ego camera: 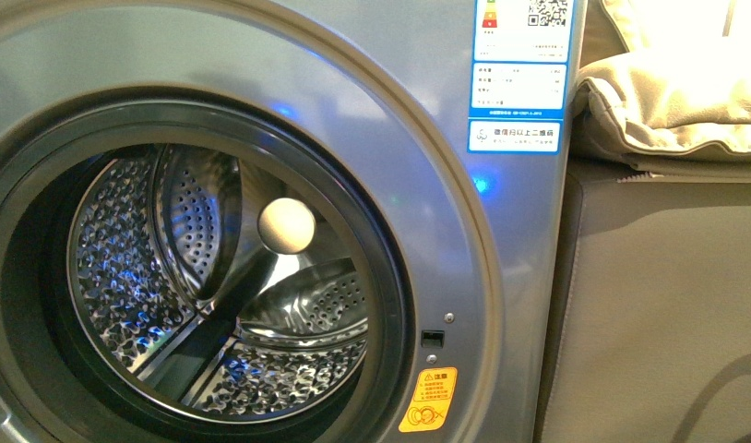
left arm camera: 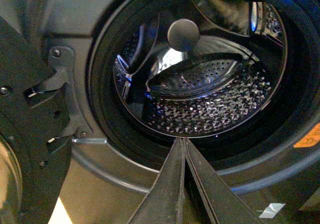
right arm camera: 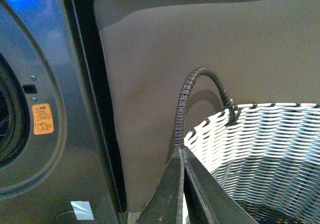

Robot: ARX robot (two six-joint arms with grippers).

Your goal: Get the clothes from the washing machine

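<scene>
The silver-grey washing machine [ego camera: 446, 231] fills the front view, its porthole open onto the perforated steel drum [ego camera: 215, 295]. The drum also shows in the left wrist view [left arm camera: 210, 99]. No navy clothes show in the drum in any view. My left gripper [left arm camera: 182, 140] is shut and empty, its tips in front of the porthole's lower dark rim. My right gripper [right arm camera: 181, 149] is shut and empty, over the near rim of the grey-and-white woven basket [right arm camera: 265, 154], to the right of the machine [right arm camera: 55, 134]. Neither gripper shows in the front view.
A grey-brown sofa side [ego camera: 658, 305] with a beige cushion [ego camera: 676, 101] stands right of the machine. The basket's dark handle [right arm camera: 192, 92] arches just above my right gripper. The open door's hinge [left arm camera: 45, 99] is beside the porthole. Stickers [ego camera: 519, 74] sit on the machine's front.
</scene>
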